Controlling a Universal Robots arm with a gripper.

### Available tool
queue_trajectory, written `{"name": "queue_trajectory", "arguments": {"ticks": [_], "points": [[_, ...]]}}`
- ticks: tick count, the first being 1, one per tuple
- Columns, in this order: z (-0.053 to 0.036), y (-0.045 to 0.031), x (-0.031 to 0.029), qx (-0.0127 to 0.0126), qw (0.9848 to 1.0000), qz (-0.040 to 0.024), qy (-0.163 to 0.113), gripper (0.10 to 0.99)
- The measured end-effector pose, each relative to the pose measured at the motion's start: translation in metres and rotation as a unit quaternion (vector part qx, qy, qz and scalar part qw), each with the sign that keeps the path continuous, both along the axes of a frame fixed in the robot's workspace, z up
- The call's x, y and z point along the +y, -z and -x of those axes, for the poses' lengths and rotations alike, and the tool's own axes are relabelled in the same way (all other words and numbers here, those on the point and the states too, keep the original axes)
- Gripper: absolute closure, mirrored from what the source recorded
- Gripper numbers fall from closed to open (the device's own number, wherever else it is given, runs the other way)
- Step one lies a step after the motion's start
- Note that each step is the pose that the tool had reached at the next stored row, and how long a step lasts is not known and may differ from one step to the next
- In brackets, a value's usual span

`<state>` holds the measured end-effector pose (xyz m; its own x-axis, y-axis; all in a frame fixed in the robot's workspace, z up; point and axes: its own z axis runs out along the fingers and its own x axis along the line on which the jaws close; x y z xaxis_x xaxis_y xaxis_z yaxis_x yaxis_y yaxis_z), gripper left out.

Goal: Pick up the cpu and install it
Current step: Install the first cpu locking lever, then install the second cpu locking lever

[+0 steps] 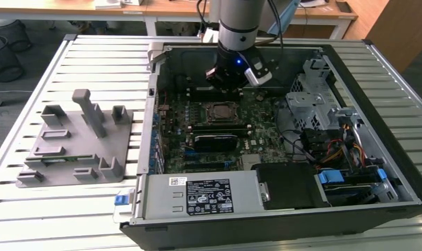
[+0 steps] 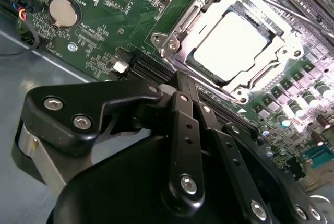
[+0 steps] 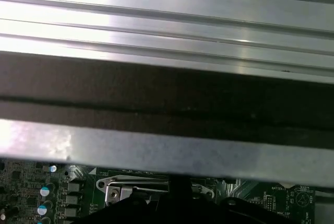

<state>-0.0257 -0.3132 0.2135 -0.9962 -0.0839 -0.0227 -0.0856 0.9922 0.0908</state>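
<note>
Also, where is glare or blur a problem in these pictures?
In the second wrist view, the silvery square cpu in the metal socket frame is washed out by glare, and the black gripper linkage looms soft. In the first wrist view, the ribbed aluminium table reflects brightly.

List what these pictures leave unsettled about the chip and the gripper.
- Gripper fingertips: in the second wrist view the gripper's own black body covers them, so open or shut is unclear.
- Chip: it lies in the socket, but glare whitens its top, hiding any surface detail.
- Socket in the exterior view: too small to tell whether the chip is seated.
</note>
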Motion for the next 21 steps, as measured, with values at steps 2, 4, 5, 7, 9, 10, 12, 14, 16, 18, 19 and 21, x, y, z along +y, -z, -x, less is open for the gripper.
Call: {"name": "queue_trajectory", "arguments": {"ticks": [2,4,5,7,9,10,12,14,16,18,19,21], "points": [[0.0,0.0,-0.001,0.0,1.0,0.0,0.0,0.98],[0.0,0.0001,-0.0017,0.0,1.0,0.0,0.0,0.98],[0.0,0.0001,-0.0021,0.0,1.0,0.0,0.0,0.98],[0.0,0.0001,-0.0027,0.0,1.0,0.0,0.0,0.98],[0.0,0.0001,-0.0034,0.0,1.0,0.0,0.0,0.98],[0.0,0.0001,-0.0039,0.0,1.0,0.0,0.0,0.98],[-0.0001,0.0001,-0.0051,0.0,1.0,0.0,0.0,0.98],[-0.0002,0.0001,-0.0067,0.0,1.0,0.0,0.0,0.98],[-0.0002,0.0001,-0.0081,0.0,1.0,0.0,0.0,0.98],[-0.0003,0.0001,-0.0094,0.0,1.0,0.0,0.0,0.98],[-0.0003,0.0001,-0.01,0.0,1.0,0.0,0.0,0.98],[-0.0003,0.0001,-0.0115,0.0,1.0,0.0,0.0,0.98]]}}
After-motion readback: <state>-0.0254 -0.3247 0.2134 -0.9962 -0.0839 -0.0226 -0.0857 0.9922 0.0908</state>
